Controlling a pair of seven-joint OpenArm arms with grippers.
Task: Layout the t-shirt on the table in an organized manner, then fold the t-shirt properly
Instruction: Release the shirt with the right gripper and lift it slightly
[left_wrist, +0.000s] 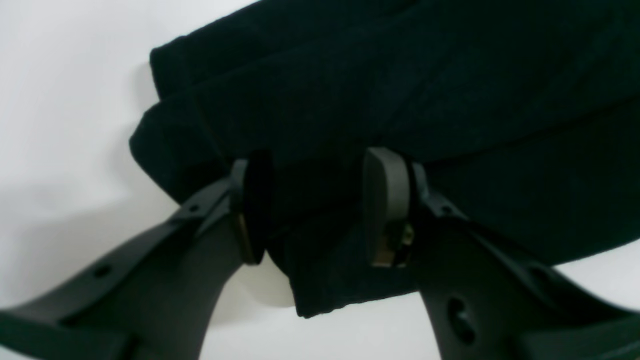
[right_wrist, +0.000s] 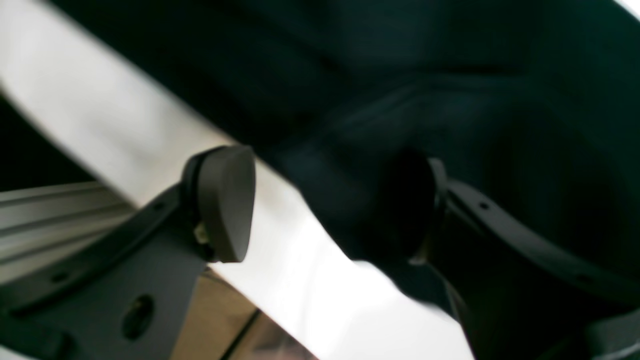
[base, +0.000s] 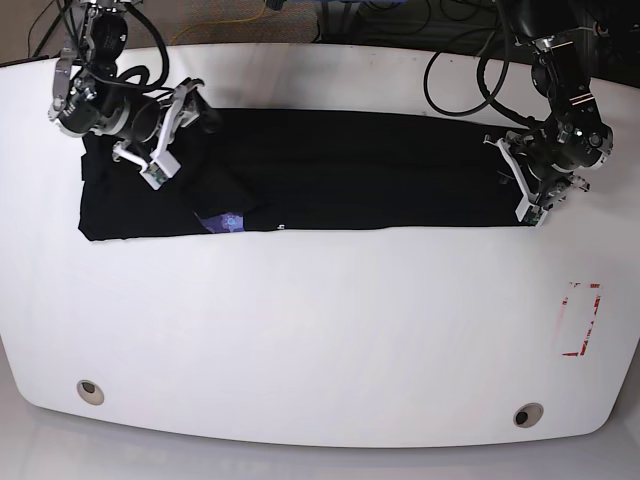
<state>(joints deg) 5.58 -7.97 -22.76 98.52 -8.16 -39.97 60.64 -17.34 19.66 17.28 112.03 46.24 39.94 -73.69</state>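
White table (base: 320, 330) carries the t-shirt (base: 340, 170) along its far edge; left gripper (left_wrist: 317, 210) hovers part open over its hem, right gripper (right_wrist: 320, 205) spread beside cloth.

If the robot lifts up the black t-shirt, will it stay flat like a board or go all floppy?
Probably floppy: the t-shirt is soft cloth, already folded over itself in layers with rumpled creases. It would likely sag wherever nothing holds it. It may also slide easily, since the table looks glossy and smooth.
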